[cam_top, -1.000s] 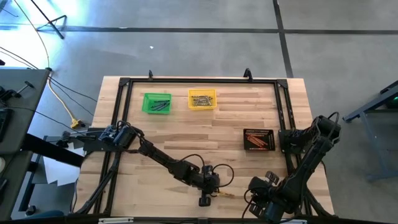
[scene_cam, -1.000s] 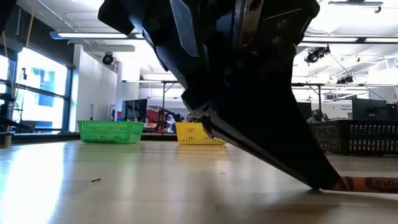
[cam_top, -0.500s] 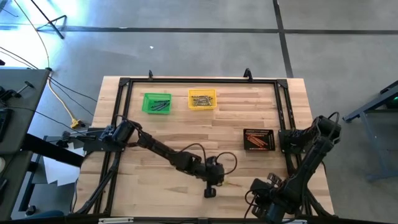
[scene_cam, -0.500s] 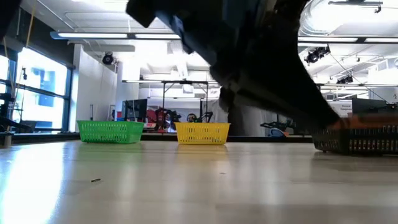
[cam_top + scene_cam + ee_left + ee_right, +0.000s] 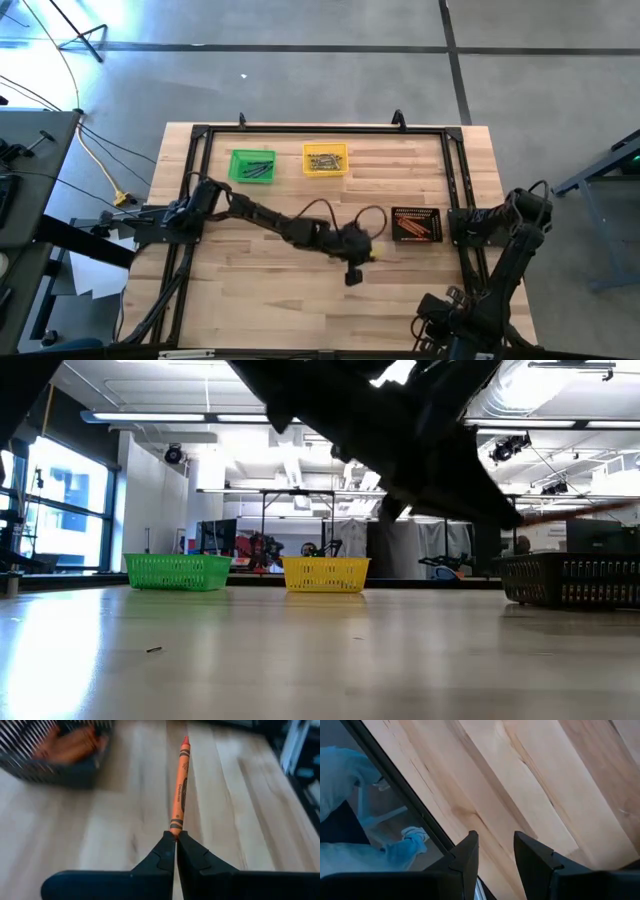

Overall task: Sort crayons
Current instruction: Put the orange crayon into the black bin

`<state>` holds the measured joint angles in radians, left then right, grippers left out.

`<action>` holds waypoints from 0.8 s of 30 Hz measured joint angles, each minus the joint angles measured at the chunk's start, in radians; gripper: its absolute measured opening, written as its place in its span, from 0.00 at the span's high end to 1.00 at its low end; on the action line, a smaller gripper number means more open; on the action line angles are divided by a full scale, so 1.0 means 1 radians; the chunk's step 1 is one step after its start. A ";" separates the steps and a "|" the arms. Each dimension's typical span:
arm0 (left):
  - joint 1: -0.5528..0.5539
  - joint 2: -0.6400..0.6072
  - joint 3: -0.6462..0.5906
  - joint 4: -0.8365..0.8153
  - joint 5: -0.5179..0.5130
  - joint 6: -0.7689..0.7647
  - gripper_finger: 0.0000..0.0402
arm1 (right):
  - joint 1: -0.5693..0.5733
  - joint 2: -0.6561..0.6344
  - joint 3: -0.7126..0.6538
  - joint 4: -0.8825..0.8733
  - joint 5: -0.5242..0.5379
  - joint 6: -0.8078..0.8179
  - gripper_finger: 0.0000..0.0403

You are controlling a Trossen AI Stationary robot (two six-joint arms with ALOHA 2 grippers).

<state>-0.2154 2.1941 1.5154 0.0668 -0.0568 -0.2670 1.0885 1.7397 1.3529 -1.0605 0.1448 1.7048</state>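
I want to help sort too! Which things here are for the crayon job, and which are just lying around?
For the job:
- orange wax crayon in the left gripper
- black mesh bin of orange crayons
- green plastic bin
- yellow plastic bin

Just lying around:
- yellow cable beside the table

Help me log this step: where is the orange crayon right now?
The orange crayon is pinched in the left end effector, raised above the table near its middle in the high view, just left of the black bin of orange crayons.

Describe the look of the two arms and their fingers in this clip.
Both arms are dark, jointed links. The left arm has a black cable looping over its forearm; its fingers are matte black wedges tapering to narrow tips. The right arm also carries cable loops; its fingers are black, flat-faced blocks.
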 joint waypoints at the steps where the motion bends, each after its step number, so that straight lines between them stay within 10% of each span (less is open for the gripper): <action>1: 0.012 0.000 0.000 0.022 0.004 0.006 1.00 | 0.004 0.000 0.000 -0.003 0.000 0.002 0.71; 24: 0.192 0.004 0.204 0.082 0.089 0.245 1.00 | 0.011 0.000 0.000 -0.190 0.001 0.000 0.71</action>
<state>-0.0231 2.1977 1.7195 0.1485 0.0318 -0.0223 1.0994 1.7397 1.3529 -1.2500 0.1459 1.7046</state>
